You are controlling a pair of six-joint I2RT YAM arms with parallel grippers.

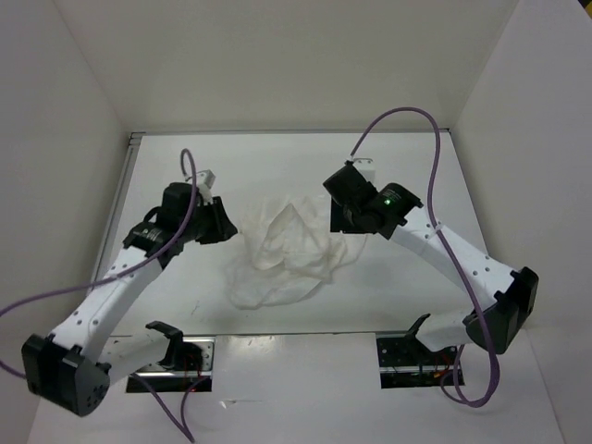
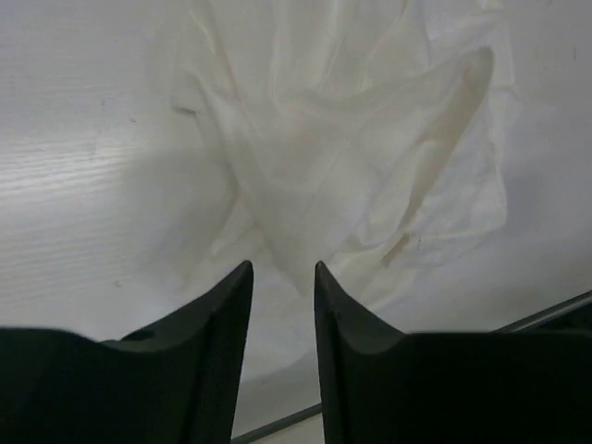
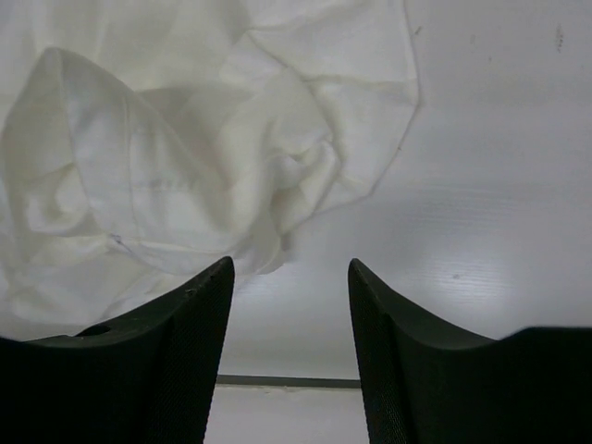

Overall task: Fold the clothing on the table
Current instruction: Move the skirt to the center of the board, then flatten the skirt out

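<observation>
The clothing (image 1: 282, 254) is a thin white garment lying crumpled in a loose heap in the middle of the table (image 1: 398, 287). My left gripper (image 1: 229, 225) hovers at the heap's left edge. In the left wrist view the left gripper (image 2: 282, 268) is open with a narrow gap, nothing pinched, and the clothing (image 2: 351, 157) spreads out beyond the tips. My right gripper (image 1: 335, 220) sits over the heap's upper right edge. In the right wrist view the right gripper (image 3: 289, 264) is about half open and empty above bare table (image 3: 490, 185), with the clothing (image 3: 166, 157) bunched to its left.
White walls (image 1: 74, 111) close the table in on the left, back and right. A dark seam (image 3: 287, 380) marks a table edge. Purple cables (image 1: 407, 116) loop above both arms. The arm bases (image 1: 176, 356) stand at the near edge.
</observation>
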